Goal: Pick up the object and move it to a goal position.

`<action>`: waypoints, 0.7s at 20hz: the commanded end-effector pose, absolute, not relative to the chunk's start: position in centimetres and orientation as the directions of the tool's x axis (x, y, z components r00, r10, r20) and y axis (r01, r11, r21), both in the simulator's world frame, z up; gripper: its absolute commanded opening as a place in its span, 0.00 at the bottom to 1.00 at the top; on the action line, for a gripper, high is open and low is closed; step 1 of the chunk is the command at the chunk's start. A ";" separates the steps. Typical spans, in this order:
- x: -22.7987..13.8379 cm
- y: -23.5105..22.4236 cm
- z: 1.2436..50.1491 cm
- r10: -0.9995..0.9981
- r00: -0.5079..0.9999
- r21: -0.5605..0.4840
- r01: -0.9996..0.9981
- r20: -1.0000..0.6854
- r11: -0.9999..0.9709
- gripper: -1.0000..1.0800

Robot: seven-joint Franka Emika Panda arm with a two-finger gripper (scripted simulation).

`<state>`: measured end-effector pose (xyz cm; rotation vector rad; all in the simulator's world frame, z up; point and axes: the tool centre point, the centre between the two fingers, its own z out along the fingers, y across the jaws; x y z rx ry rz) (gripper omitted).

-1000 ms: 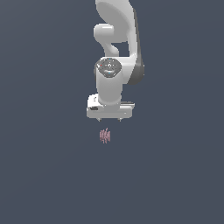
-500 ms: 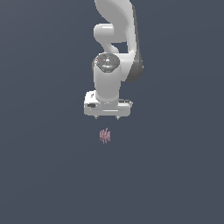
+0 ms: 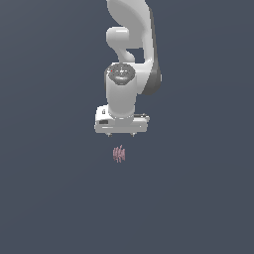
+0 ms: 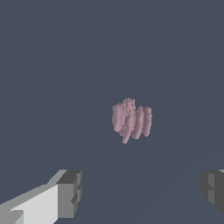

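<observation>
The object (image 3: pixel 118 154) is a tiny pale pink-red cluster of thin upright streaks, lying on the dark grey-blue floor just below the white arm's hand in the exterior view. In the wrist view the object (image 4: pixel 131 119) shows larger, blurry-edged, ahead of the fingers. My gripper (image 3: pixel 120 134) hangs a short way above it, not touching. Its two grey fingertips (image 4: pixel 70 194) stand far apart with nothing between them, so the gripper (image 4: pixel 142 192) is open.
The white arm (image 3: pixel 130 54) rises from the hand to the top edge of the exterior view. Plain dark grey-blue ground (image 3: pixel 49 198) fills everything else in both views.
The hand has turned slightly about its axis and shifted a little toward the exterior view's left. The object has stayed where it was.
</observation>
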<state>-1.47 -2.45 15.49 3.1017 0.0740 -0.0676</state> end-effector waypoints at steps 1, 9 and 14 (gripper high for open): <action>-1.3 -2.5 15.1 0.079 0.996 0.035 0.081 -0.044 -0.996 0.96; -0.3 -2.9 13.3 0.239 0.970 0.023 0.240 -0.037 -0.971 0.96; 0.4 -3.2 11.9 0.361 0.932 0.014 0.361 -0.028 -0.932 0.96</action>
